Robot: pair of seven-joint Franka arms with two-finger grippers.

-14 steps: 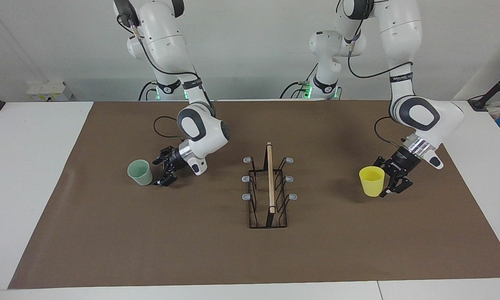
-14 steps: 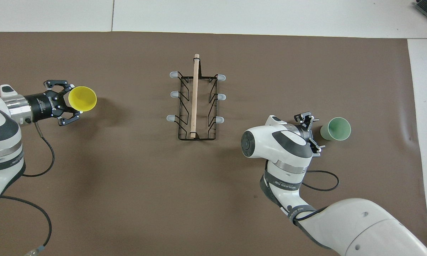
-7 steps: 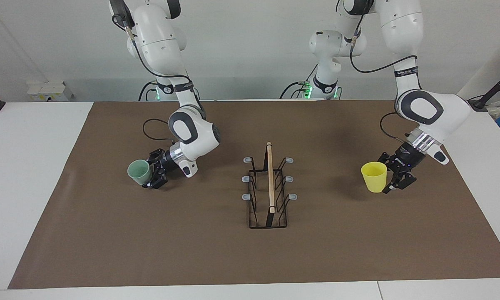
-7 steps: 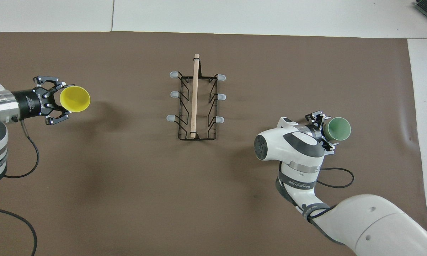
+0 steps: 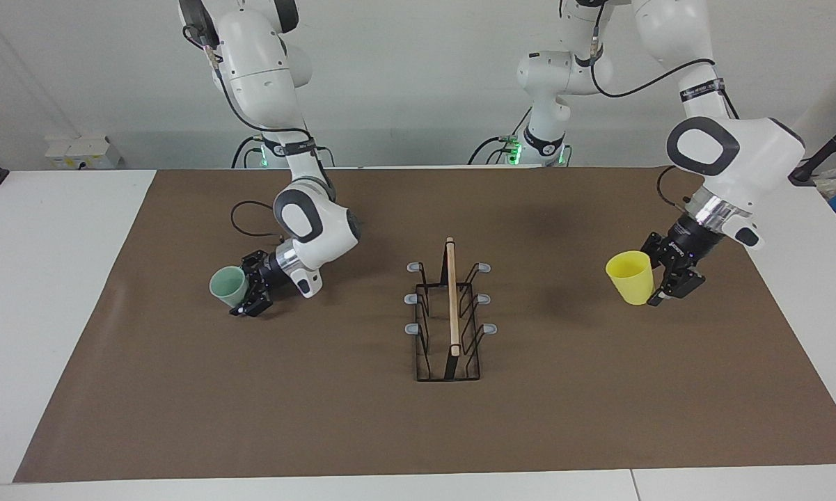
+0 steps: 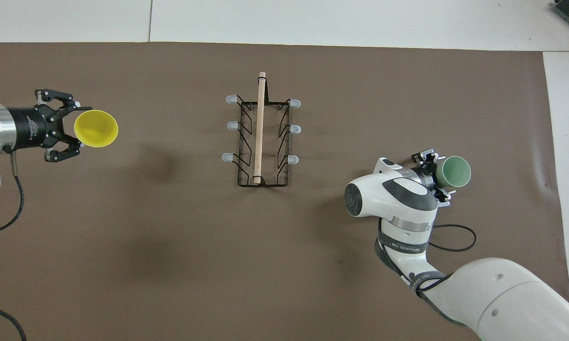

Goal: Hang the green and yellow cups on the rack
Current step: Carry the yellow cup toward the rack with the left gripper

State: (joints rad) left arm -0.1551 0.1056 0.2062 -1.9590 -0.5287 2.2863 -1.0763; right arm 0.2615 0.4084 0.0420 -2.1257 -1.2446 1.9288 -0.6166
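My left hand point(image 5: 658, 282) is clamped on the bright yellow, smooth plastic tumbler point(image 5: 631, 277), a handleless tapered cup that widens to its rim. The cup is lifted clear of the counter point(image 5: 181, 390) and tipped a little, its shadow on the mat below; from overhead its round mouth point(image 6: 96, 129) faces up and I see only bare yellow wall inside.

My right hand point(image 5: 245, 292) is open around the pale mint green tumbler point(image 5: 227, 285), the same tapered plastic shape, low over the counter and tilted so its mouth leans away from the wrist. From overhead its inside point(image 6: 456, 171) shows only plain green.

Between the two hands, well apart from each, stands the narrow black wire rack point(image 5: 449, 320) with a light wooden rod point(image 5: 452, 296) running along its top and six upright prongs with rounded grey tips point(image 5: 413, 267), three on each side. No prong carries anything. The rack rests on a matte brown mat point(image 5: 250, 417) covering most of the white counter.
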